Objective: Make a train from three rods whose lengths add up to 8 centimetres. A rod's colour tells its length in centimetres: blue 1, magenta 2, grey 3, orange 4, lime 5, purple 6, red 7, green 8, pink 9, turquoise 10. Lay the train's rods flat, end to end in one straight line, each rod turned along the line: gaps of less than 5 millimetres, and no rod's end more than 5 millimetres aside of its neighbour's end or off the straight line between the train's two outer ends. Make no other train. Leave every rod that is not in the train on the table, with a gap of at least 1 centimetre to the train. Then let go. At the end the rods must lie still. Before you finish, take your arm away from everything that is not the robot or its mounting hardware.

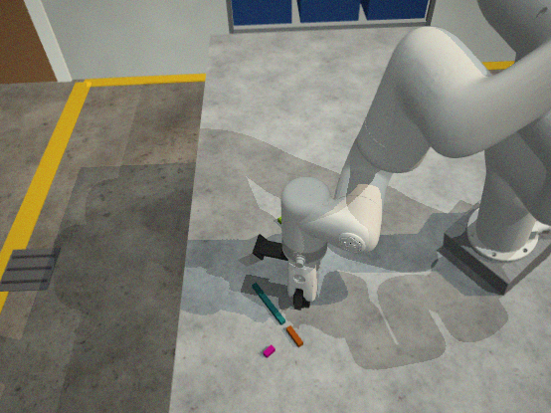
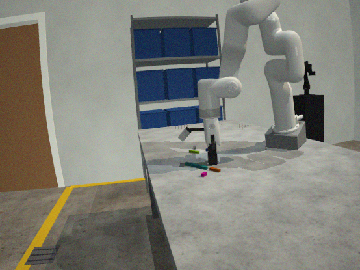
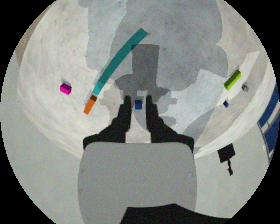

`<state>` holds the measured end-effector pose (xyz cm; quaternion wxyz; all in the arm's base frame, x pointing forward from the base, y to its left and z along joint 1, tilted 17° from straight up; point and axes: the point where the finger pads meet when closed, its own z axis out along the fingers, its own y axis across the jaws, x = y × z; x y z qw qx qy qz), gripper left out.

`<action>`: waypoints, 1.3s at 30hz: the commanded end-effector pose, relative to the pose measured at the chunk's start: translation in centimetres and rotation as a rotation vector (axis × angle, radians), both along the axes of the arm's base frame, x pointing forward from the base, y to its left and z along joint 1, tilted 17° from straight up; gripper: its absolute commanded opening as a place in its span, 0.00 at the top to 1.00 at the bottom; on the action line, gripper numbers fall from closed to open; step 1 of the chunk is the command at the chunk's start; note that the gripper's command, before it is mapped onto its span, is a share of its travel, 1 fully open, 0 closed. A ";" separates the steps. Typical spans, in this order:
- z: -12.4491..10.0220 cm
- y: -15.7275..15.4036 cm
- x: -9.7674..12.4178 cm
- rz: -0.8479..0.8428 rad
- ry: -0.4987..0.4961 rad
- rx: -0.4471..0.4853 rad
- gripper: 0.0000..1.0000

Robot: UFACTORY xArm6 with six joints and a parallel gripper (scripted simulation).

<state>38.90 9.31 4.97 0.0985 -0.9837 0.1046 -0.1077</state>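
Note:
My gripper (image 1: 300, 302) (image 2: 212, 162) (image 3: 138, 102) points down with its fingertips low over the table, partly open. A small blue rod (image 3: 138, 104) lies between the fingertips, with a gap on either side; the fingers hide it in the top and exterior views. An orange rod (image 1: 294, 335) (image 2: 214, 169) (image 3: 90, 105) lies just off one end of the long turquoise rod (image 1: 269, 304) (image 2: 196, 166) (image 3: 118, 61), roughly in line with it. A magenta rod (image 1: 269, 351) (image 2: 203, 174) (image 3: 65, 88) lies apart from them. A lime rod (image 1: 279, 220) (image 2: 194, 151) (image 3: 232, 80) lies behind the gripper.
A second blue rod (image 2: 206, 149) (image 3: 226, 104) and a small grey piece (image 2: 194, 147) (image 3: 245, 87) lie near the lime rod. The grey piece's length is hard to tell. The table's left edge runs beyond the turquoise rod. The arm's base (image 1: 497, 260) (image 2: 286, 137) stands at the right.

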 end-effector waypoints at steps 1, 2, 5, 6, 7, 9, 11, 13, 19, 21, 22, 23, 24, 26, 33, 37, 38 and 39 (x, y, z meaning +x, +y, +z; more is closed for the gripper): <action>0.1 0.0 0.1 0.000 -0.003 0.001 0.76; 0.1 0.0 0.1 0.000 -0.003 0.001 0.76; 0.1 0.0 0.1 0.000 -0.003 0.001 0.76; 0.1 0.0 0.1 0.000 -0.003 0.001 0.76; 0.1 0.0 0.1 0.000 -0.003 0.001 0.76; 0.1 0.0 0.1 0.000 -0.003 0.001 0.76; 0.1 0.0 0.1 0.000 -0.003 0.001 0.76; 0.1 0.0 0.1 0.000 -0.003 0.001 0.96; 0.1 0.0 0.1 0.000 -0.003 0.001 0.96; 0.1 0.0 0.1 0.000 -0.003 0.001 0.96; 0.1 0.0 0.1 0.000 -0.003 0.001 0.96; 0.1 0.0 0.1 0.000 -0.003 0.001 0.96; 0.1 0.0 0.1 0.000 -0.003 0.001 0.96; 0.1 0.0 0.1 0.000 -0.003 0.001 0.96; 0.1 0.0 0.1 0.000 -0.003 0.001 0.96; 0.1 0.0 0.1 0.000 -0.003 0.001 0.96; 0.1 0.0 0.1 0.000 -0.003 0.001 0.96; 0.1 0.0 0.1 0.000 -0.003 0.001 0.96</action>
